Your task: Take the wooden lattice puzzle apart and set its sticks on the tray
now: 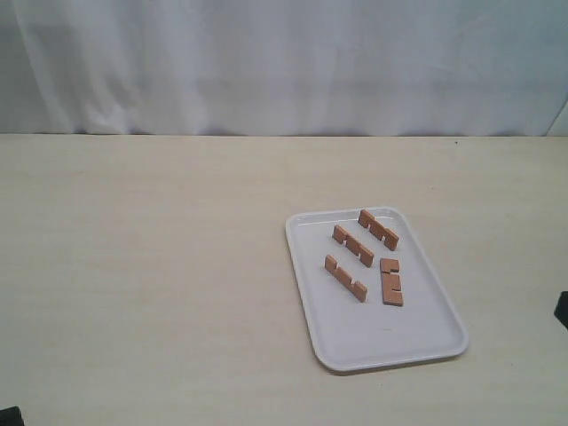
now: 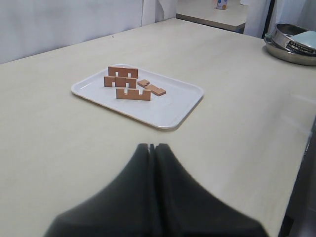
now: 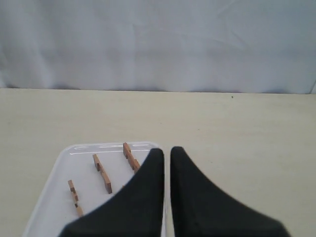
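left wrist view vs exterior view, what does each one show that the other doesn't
Only the left wrist view shows the left gripper, closed and holding nothing, and a metal bowl near the table's edge. Only the exterior view shows a dark cropped shape at the frame's right edge, too cut off to identify. Both show the table and the tray with four separate sticks on it, three standing on edge and one lying flat.

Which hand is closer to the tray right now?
Right. The right hand is close beside the tray; the left hand is farther back, bare table between.
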Robot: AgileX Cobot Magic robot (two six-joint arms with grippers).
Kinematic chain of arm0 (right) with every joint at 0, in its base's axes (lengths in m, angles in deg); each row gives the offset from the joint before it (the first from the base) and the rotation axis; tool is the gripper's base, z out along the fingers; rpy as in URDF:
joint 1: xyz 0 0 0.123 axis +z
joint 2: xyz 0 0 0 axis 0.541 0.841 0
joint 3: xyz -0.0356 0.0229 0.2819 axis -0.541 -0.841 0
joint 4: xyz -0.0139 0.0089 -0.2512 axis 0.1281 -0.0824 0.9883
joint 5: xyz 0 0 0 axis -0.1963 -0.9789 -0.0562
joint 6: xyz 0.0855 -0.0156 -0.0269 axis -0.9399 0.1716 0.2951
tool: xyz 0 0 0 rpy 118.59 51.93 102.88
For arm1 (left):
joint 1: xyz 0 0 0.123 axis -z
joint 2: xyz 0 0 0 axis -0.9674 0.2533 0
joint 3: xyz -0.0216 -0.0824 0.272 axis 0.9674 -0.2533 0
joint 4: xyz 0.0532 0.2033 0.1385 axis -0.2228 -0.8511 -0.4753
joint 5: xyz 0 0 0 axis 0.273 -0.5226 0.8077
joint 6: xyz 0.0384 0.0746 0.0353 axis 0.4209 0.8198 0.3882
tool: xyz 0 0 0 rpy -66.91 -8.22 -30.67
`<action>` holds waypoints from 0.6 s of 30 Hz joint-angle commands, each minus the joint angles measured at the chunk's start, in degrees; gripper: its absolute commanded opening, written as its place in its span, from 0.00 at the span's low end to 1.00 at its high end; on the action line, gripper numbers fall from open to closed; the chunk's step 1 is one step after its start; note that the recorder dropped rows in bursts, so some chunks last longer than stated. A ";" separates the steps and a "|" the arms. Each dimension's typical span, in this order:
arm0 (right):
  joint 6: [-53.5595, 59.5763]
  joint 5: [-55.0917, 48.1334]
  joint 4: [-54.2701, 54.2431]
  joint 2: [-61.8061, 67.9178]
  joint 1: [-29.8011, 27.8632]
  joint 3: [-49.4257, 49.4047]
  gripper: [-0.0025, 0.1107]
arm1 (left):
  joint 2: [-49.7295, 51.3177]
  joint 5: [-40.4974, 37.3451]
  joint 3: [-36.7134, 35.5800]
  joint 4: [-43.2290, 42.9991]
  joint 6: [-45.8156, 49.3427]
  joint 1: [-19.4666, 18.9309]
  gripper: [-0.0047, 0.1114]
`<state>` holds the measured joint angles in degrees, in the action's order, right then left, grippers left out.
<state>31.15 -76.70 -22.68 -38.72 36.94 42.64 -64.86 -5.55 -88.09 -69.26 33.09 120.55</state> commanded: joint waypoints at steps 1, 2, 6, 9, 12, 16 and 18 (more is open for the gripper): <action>-0.90 2.34 -0.06 -4.21 -2.05 -4.09 0.06 | 0.02 0.42 -0.13 0.21 -0.16 0.16 0.04; -1.07 2.81 -0.06 -5.08 -2.18 -5.00 0.06 | 0.02 0.42 -0.13 0.21 -0.16 0.16 0.04; -1.07 5.07 -0.06 -8.18 -2.35 -8.60 0.06 | 0.02 0.42 -0.13 0.21 -0.16 0.16 0.04; -1.07 5.29 -0.06 -10.84 -2.35 -10.61 0.06 | 0.02 0.42 -0.13 0.21 -0.16 0.16 0.04; -1.07 5.29 -0.06 -14.00 -2.35 -12.54 0.06 | 0.02 0.42 -0.13 0.21 -0.16 0.16 0.04; -1.07 2.03 -0.06 -18.98 -2.35 -12.54 0.06 | 0.02 0.42 -0.13 0.21 -0.16 0.16 0.04; -1.07 0.35 -0.06 -21.34 -2.35 -12.54 0.06 | 0.02 0.42 -0.13 0.21 -0.16 0.16 0.04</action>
<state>30.34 -73.92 -22.68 -57.10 34.84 30.30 -64.86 -5.55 -88.09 -69.26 33.09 120.55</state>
